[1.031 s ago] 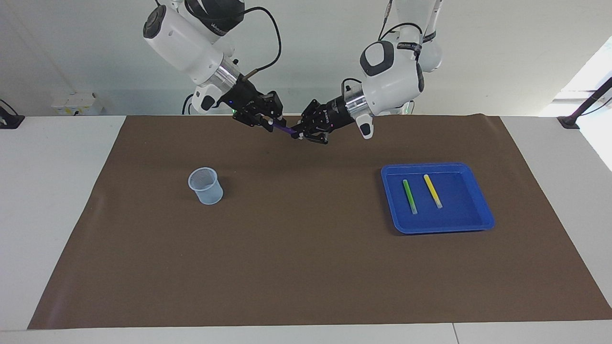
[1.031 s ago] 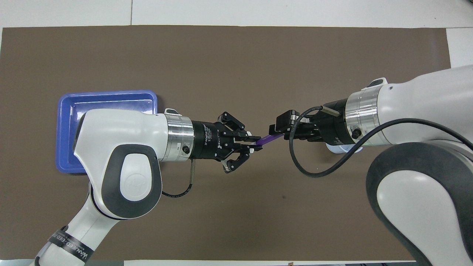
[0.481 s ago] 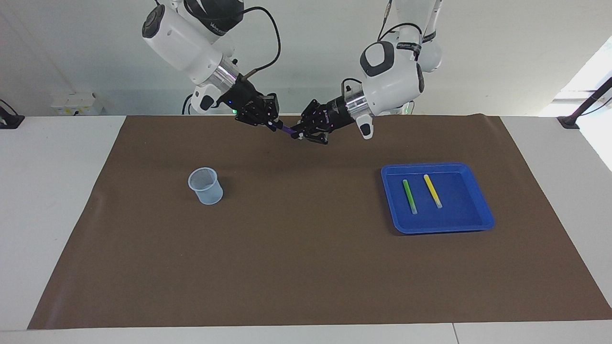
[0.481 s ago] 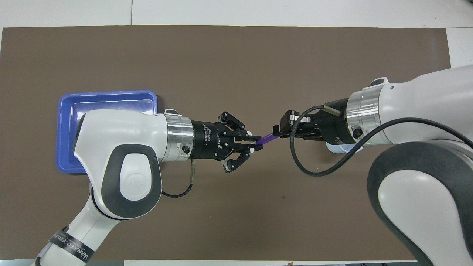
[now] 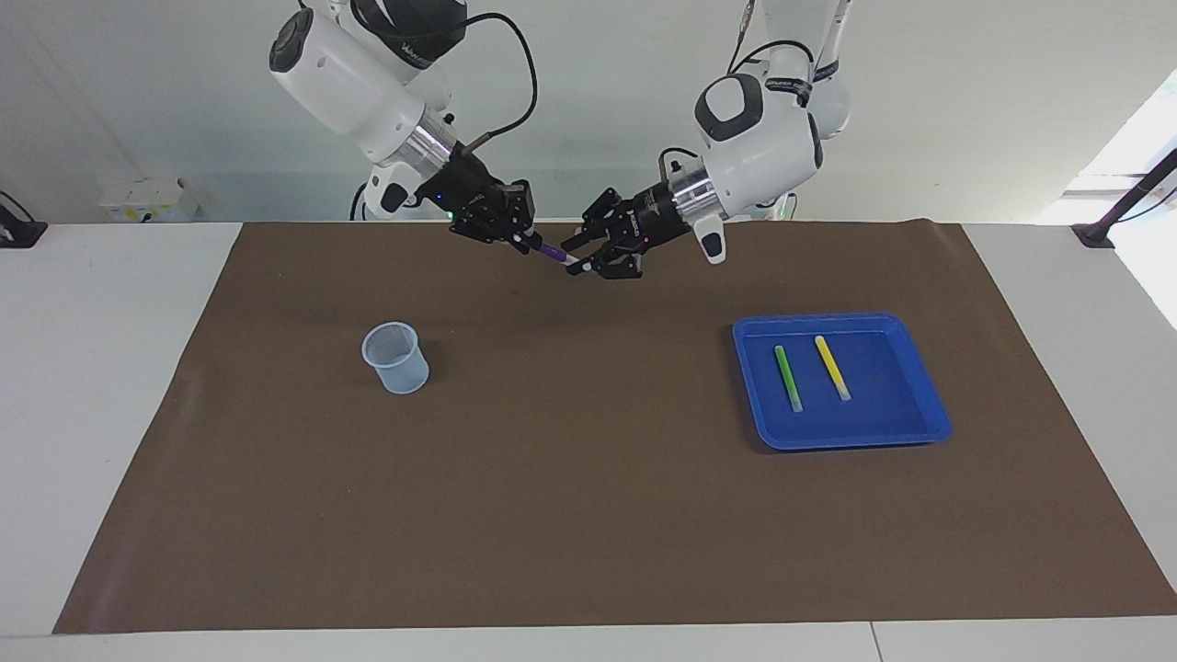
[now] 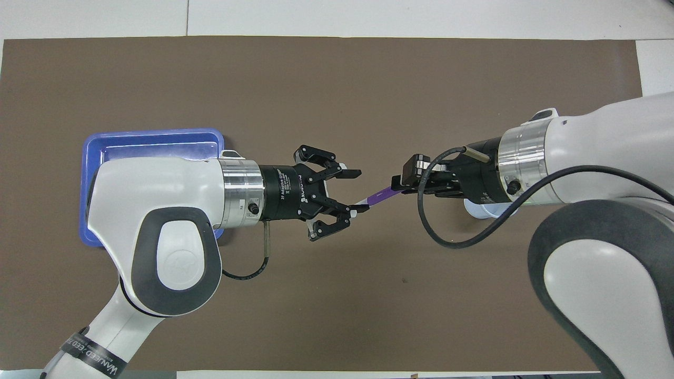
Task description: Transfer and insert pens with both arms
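The purple pen [image 5: 552, 251] hangs in the air over the brown mat, near the robots' edge. My right gripper [image 5: 519, 237] is shut on its purple end; it also shows in the overhead view [image 6: 398, 184]. My left gripper [image 5: 579, 257] is open, and the pen's pale end lies between its spread fingers, close to one finger; the overhead view [image 6: 360, 190] shows the same with the pen [image 6: 380, 196]. The green pen [image 5: 786, 377] and the yellow pen [image 5: 832, 368] lie side by side in the blue tray [image 5: 841, 319]. My left arm hides them in the overhead view.
A clear plastic cup [image 5: 395, 357] stands upright on the brown mat [image 5: 588, 515] toward the right arm's end. The blue tray [image 6: 152, 139] sits toward the left arm's end, partly under my left arm in the overhead view. The cup is mostly hidden under my right wrist there.
My left gripper has opened and let go of the purple pen, drawing back a little. My right gripper has closed on the pen.
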Available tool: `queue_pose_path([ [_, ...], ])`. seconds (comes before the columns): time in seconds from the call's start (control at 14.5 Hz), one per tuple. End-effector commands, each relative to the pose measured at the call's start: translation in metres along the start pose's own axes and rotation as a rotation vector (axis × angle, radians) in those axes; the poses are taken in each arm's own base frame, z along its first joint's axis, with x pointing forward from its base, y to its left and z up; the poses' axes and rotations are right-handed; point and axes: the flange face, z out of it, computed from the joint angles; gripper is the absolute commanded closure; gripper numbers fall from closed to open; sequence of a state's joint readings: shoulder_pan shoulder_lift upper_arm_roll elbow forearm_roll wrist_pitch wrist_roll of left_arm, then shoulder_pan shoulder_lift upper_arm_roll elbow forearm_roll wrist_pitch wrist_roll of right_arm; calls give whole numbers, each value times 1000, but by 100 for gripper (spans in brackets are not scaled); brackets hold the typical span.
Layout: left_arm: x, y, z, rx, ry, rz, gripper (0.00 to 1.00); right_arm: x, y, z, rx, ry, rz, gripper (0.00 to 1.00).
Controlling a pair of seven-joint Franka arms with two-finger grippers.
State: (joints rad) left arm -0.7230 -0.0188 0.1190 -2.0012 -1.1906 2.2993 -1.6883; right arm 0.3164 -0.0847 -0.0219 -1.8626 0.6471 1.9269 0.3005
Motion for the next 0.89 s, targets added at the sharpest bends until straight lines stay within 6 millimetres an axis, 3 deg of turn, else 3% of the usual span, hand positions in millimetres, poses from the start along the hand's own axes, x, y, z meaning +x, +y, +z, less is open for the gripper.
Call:
queue_pose_path([
  [0.0, 13, 8, -23, -38, -19, -38, 0, -1, 2, -10, 7, -1, -15, 100],
  [0.21, 23, 25, -41, -71, -5, -41, 0, -2, 10, -20, -28, -15, -63, 100],
  [0.41, 37, 41, -59, -56, 138, 49, 0, 10, 24, -50, -200, -4, -189, 100],
  [0.69, 57, 55, -80, -35, 340, 188, 0, 12, 45, -54, -443, -16, -312, 100],
  [0.82, 68, 52, -87, 71, 401, 395, 0, 6, 66, -49, -563, -45, -396, 100],
])
